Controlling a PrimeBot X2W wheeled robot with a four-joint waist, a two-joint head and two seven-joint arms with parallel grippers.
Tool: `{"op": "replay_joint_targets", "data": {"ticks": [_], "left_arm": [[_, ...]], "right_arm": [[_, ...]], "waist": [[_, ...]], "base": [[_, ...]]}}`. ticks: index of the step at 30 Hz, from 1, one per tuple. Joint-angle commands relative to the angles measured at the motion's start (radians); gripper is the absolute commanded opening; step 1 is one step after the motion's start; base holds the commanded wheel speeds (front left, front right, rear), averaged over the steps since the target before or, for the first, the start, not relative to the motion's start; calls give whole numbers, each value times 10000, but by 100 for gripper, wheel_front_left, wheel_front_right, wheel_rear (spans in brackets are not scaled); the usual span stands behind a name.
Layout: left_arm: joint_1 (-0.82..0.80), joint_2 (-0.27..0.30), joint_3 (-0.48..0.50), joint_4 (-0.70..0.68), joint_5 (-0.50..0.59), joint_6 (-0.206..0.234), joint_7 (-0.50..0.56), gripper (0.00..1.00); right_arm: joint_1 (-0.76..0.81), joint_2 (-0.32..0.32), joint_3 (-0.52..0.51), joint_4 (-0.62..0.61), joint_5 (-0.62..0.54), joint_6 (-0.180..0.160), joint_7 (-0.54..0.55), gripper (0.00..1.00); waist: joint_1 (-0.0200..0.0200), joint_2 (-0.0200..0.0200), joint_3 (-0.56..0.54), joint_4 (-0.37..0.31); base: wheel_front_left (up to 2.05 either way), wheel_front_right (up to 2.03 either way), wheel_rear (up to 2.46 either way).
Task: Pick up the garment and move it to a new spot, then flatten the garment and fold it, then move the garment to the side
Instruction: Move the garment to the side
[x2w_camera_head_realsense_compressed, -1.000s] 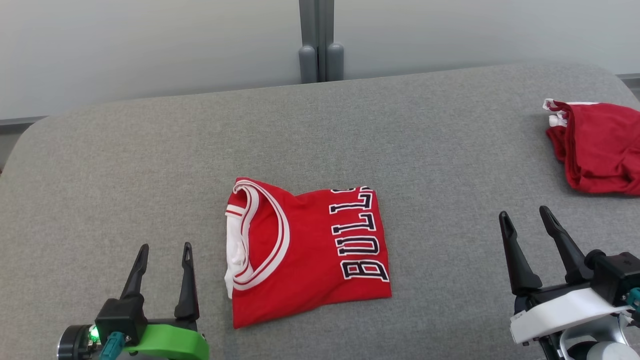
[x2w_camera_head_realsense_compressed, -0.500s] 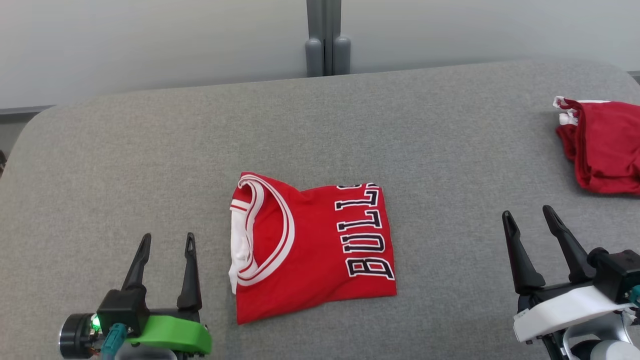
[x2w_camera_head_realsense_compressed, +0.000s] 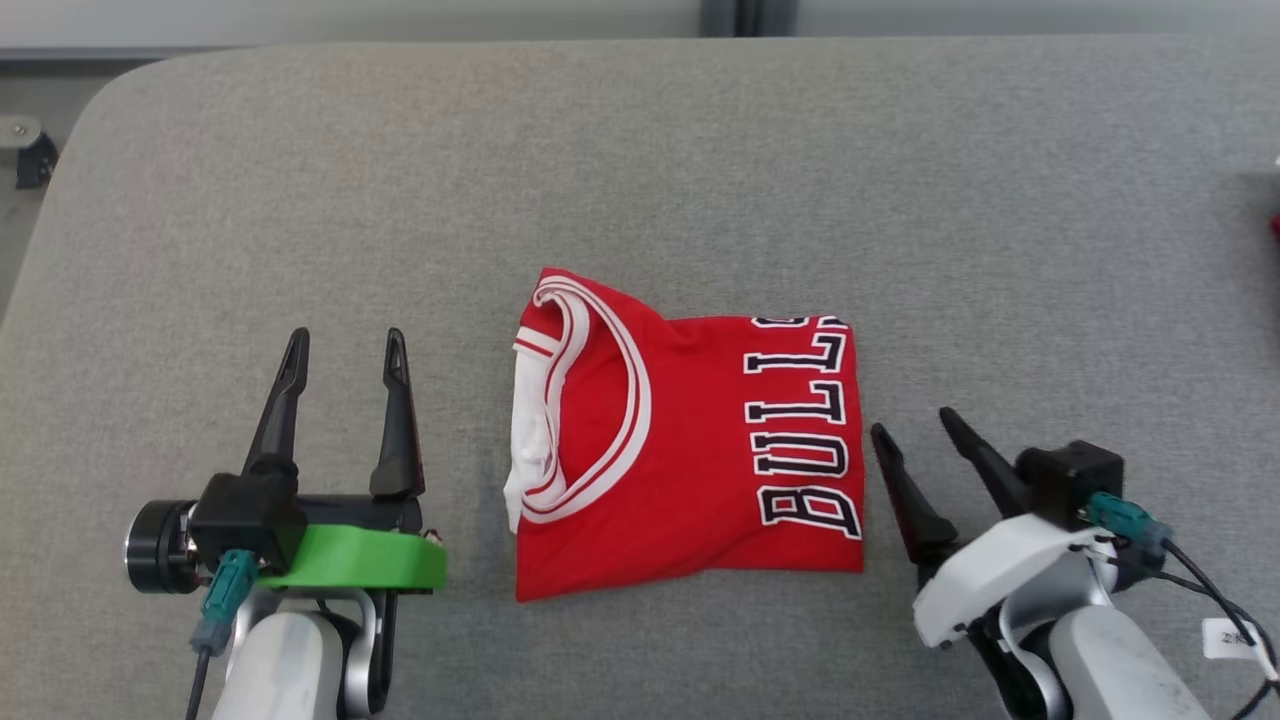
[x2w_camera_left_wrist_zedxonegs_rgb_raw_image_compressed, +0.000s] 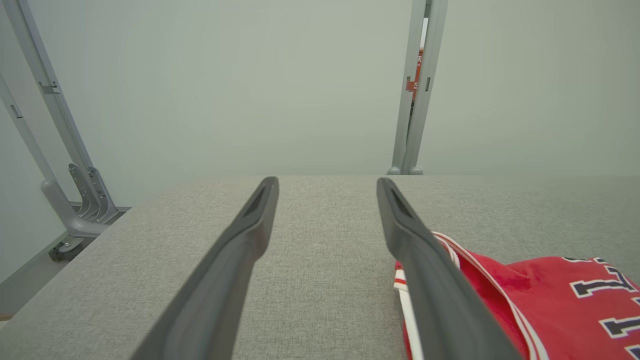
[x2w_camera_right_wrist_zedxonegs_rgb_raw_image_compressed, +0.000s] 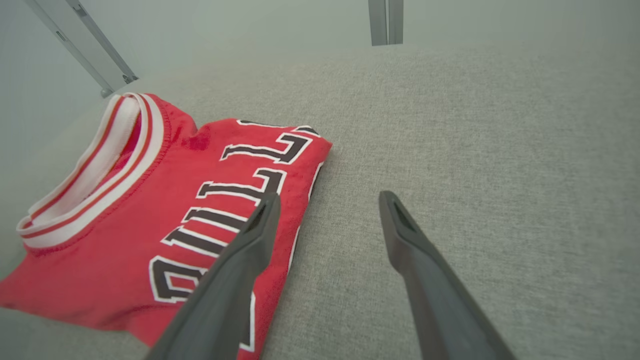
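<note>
Garment (x2w_camera_head_realsense_compressed: 690, 450) lies folded between the left tool (x2w_camera_head_realsense_compressed: 346, 336) and right tool (x2w_camera_head_realsense_compressed: 912, 421), both wide and empty.

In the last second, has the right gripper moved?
Yes. The right gripper has come leftward to the right edge of the jersey; a second ago a wide strip of table lay between them. The camera shifted too.

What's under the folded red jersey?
The jersey lies on the grey fabric surface, which shows all around its edges. Nothing pokes out from beneath. The patch directly under it, and its folded lower layers, are covered.
</note>
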Motion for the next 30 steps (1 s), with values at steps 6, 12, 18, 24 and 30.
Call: {"op": "replay_joint_targets", "data": {"ticks": [6,12,18,24,30], "left_arm": [[-384,-223,180,-24,213,-187,-25,100],[-266,-342,406,29,337,-241,-24,100],[135,-331,715,46,511,-302,-26,100],[405,-162,966,-74,667,-408,-25,100],[500,-22,985,-140,739,-526,-25,100]], "right_arm": [[-1131,268,662,1869,308,-6,-74,100],[-1383,324,839,2698,510,-9,104,0],[-1155,-106,873,2276,612,-15,-387,0],[-849,-560,790,1718,785,-12,-575,0],[-737,-1101,537,1578,968,-12,-626,0]], "waist": [[0,0,798,817],[0,0,723,738],[0,0,354,53],[0,0,156,-1297],[0,0,122,-2766]], "base": [[0,0,0],[0,0,0],[0,0,0],[0,0,0],[0,0,0]]}}
